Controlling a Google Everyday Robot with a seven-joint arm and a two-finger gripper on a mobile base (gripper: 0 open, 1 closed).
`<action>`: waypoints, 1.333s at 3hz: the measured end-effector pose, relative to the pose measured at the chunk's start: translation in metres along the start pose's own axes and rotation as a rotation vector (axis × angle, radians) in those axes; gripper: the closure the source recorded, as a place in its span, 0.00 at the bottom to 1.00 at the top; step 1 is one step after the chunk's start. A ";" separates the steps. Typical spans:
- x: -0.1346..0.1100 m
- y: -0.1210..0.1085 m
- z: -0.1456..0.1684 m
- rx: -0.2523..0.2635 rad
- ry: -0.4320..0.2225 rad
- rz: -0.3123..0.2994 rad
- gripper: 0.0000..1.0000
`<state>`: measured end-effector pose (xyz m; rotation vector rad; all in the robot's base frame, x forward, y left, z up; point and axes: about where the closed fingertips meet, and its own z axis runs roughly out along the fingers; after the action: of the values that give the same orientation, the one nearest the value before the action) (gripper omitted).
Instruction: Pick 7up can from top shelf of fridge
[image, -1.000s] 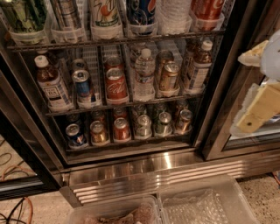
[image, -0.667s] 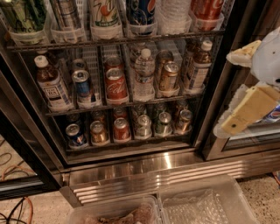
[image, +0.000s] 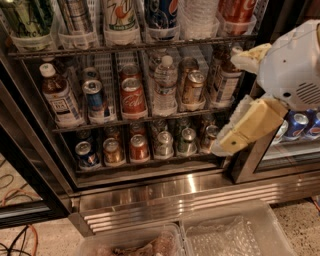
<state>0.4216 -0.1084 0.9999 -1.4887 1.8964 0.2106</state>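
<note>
The hand (image: 227, 102) has swung in from the right, fingers apart and empty, level with the middle rack of the fridge (image: 150, 192). Further back, the 7up can (image: 120, 17) stands untouched on the top shelf (image: 165, 45), up-left; the reach has barely begun.

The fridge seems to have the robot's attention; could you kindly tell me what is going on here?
The robot is set to take the 7up can from the fridge. The can stands in a clear holder on the top shelf, between a silver striped can and a blue Pepsi can. The gripper hangs open and empty at the right, lower than the can and well apart from it. Nothing is grasped yet.
</note>
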 end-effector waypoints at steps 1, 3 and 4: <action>-0.027 0.001 0.009 0.014 -0.064 -0.027 0.00; -0.033 -0.004 0.016 0.046 -0.110 -0.001 0.00; -0.048 -0.012 0.037 0.087 -0.198 0.054 0.00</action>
<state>0.4527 -0.0550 1.0056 -1.3099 1.7652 0.2857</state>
